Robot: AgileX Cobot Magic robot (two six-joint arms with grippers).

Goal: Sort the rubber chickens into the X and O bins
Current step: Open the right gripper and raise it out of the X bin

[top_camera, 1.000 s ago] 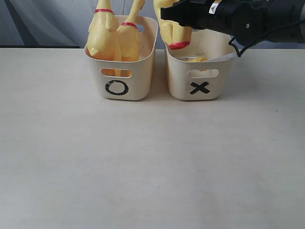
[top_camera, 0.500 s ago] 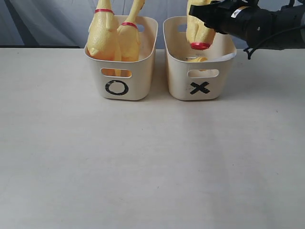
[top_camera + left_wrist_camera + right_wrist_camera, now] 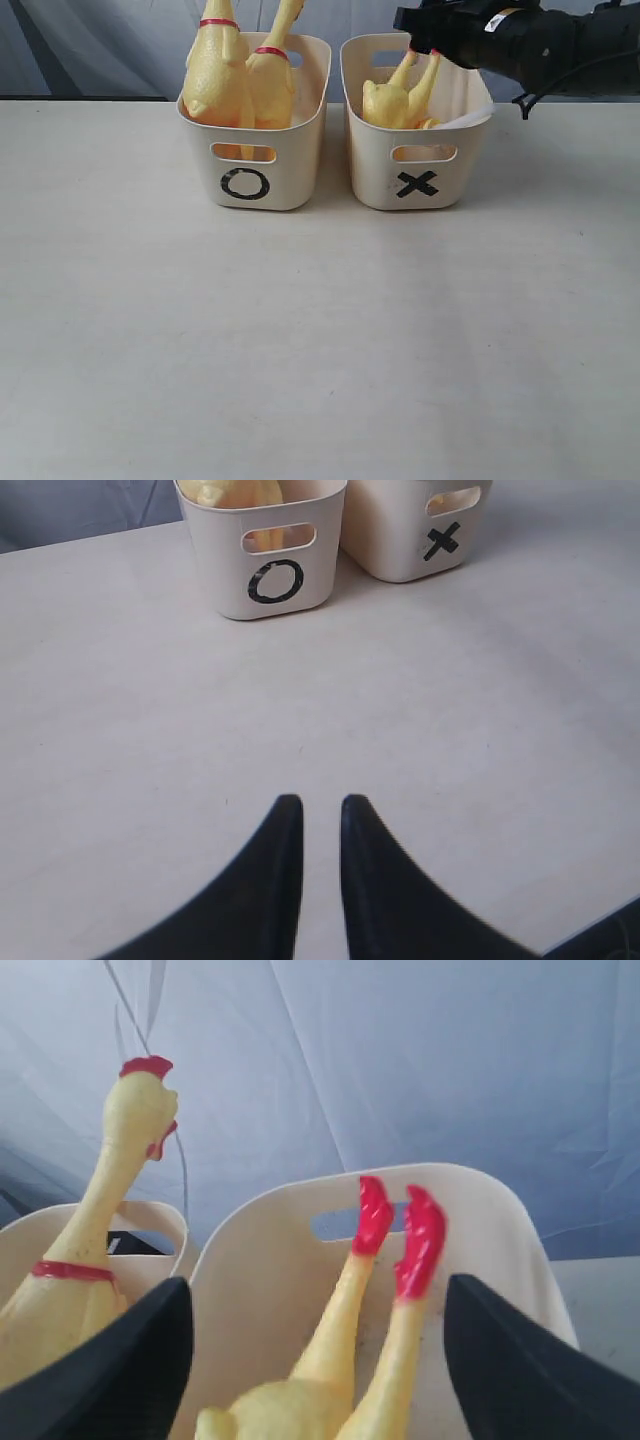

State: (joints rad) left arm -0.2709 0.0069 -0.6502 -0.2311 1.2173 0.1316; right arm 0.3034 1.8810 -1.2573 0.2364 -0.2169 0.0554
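Note:
Two whole long-necked rubber chickens [image 3: 215, 85] [image 3: 270, 80] stand in the O bin [image 3: 250, 195]. A headless chicken body [image 3: 392, 102] lies in the X bin [image 3: 420, 195] with its red feet [image 3: 420, 1230] pointing up. A small yellow bit [image 3: 430, 123] shows beside it. My right gripper [image 3: 425, 35] hovers over the X bin, open, its fingers on either side of the legs [image 3: 318, 1290] without touching them. My left gripper [image 3: 320, 802] hangs high over the bare table, fingers nearly together with nothing between them. It is out of the exterior view.
The two bins stand side by side at the back of the pale table [image 3: 320, 330]. A grey-blue curtain [image 3: 100, 40] hangs behind them. The right arm [image 3: 560, 45] reaches in from the right above the X bin. The O bin [image 3: 265, 555] and X bin [image 3: 420, 530] lie far ahead of the left gripper.
The right gripper carried the headless chicken rightward over the X bin and opened. The chicken dropped into the bin and now rests feet up. The left arm shows no change.

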